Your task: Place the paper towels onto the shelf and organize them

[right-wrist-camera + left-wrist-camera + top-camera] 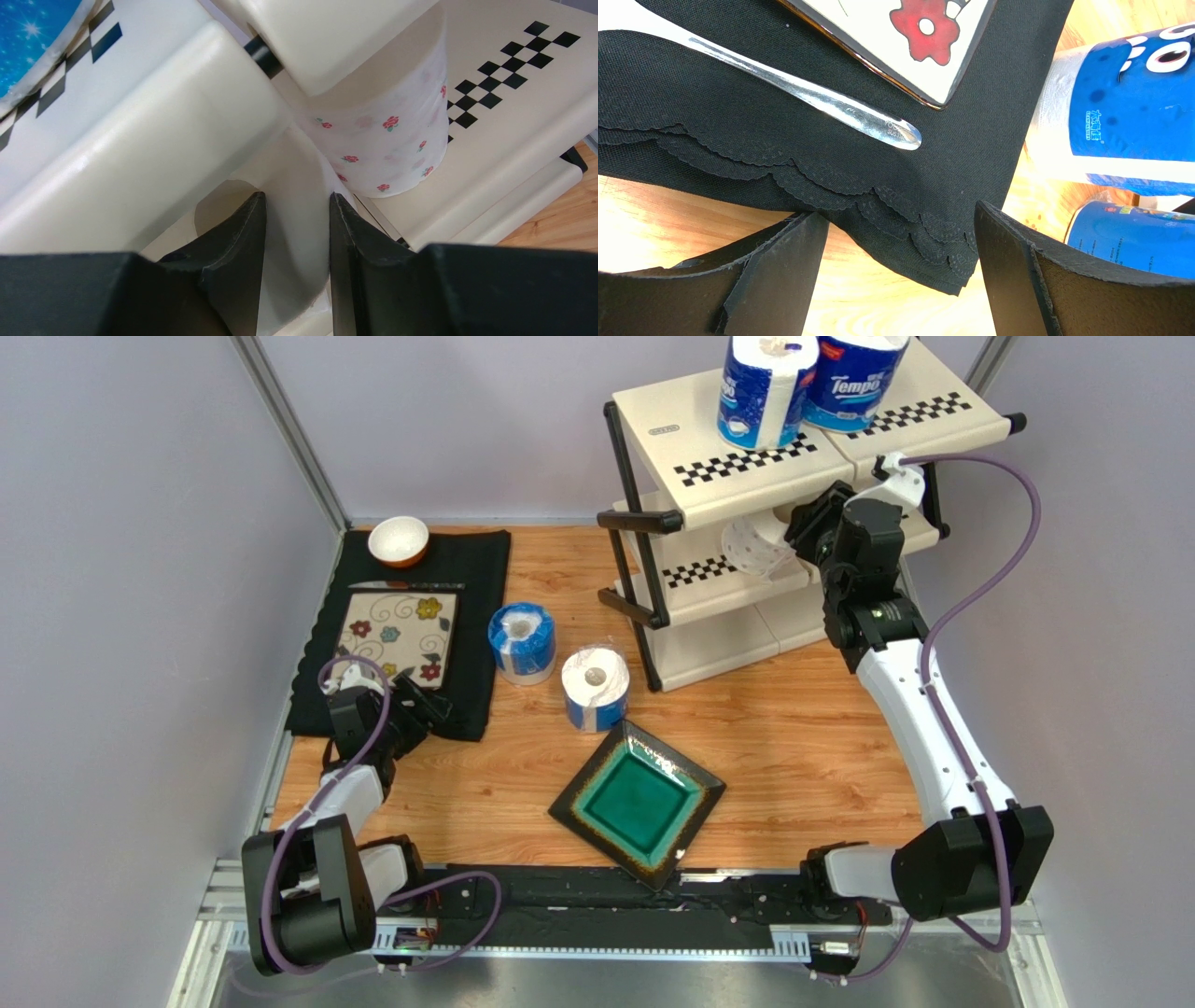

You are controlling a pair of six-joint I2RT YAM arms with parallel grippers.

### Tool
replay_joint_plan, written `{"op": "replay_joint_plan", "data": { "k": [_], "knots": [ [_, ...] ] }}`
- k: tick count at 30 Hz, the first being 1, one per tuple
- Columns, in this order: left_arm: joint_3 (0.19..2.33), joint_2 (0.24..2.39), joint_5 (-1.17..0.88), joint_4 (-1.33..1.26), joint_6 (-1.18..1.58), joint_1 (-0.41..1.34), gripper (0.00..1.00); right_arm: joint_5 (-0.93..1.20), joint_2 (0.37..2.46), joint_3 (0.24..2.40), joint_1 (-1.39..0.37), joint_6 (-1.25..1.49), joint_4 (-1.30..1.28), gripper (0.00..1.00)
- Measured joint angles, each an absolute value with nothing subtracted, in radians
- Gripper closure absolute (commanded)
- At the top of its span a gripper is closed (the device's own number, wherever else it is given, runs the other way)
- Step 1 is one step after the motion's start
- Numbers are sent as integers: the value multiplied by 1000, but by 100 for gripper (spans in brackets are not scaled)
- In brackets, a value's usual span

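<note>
While my right gripper (pixel 297 199) pinches a roll (pixel 298 164) inside the shelf (pixel 701 423), upper right, next I'd seat and release it; left gripper (pixel 896 213) gapes.

Top-tier paper towels (pixel 786 385) are cut off at 12 o'clock; the rose-printed roll (pixel 393 140) has its top hidden under a shelf (pixel 140 140) panel — the plain roll (pixel 309 175) in the right gripper (pixel 296 203) runs out of view at 6 o'clock.

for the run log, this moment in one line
right end effector: shut on plain roll at shelf middle tier | left end effector: open over placemat | two Tempo rolls on top tier | two rolls on table
</note>
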State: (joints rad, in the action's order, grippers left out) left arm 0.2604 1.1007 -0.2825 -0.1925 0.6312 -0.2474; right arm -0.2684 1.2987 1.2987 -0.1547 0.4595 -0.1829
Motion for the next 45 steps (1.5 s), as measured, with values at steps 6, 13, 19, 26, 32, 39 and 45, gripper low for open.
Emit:
{"op": "replay_joint_plan", "data": {
  "k": [6,13,19,26,32,39,45],
  "knots": [
    [260,1102,-285,-194,631,-249,14,-271,1299,1290,-155,460,-165,94],
    [260,1102,-287,-194,631,-249,14,-271,1299,1289,-155,460,-162,76],
    [260,1102,-287,-194,631,-249,14,-271,1292,1275,-155,460,-149,72],
    [260,1102,-287,-194,631,-249,14,-270,1291,1273,-155,460,-145,63],
    [260,1102,-287,-194,631,-249,14,-268,1290,1273,-154,458,-142,52],
    [260,1102,-287,-193,631,-249,14,-268,1287,1273,-154,456,-133,49],
    [260,1102,-287,-193,631,-249,14,-267,1287,1273,-154,456,-133,49]
  ]
}}
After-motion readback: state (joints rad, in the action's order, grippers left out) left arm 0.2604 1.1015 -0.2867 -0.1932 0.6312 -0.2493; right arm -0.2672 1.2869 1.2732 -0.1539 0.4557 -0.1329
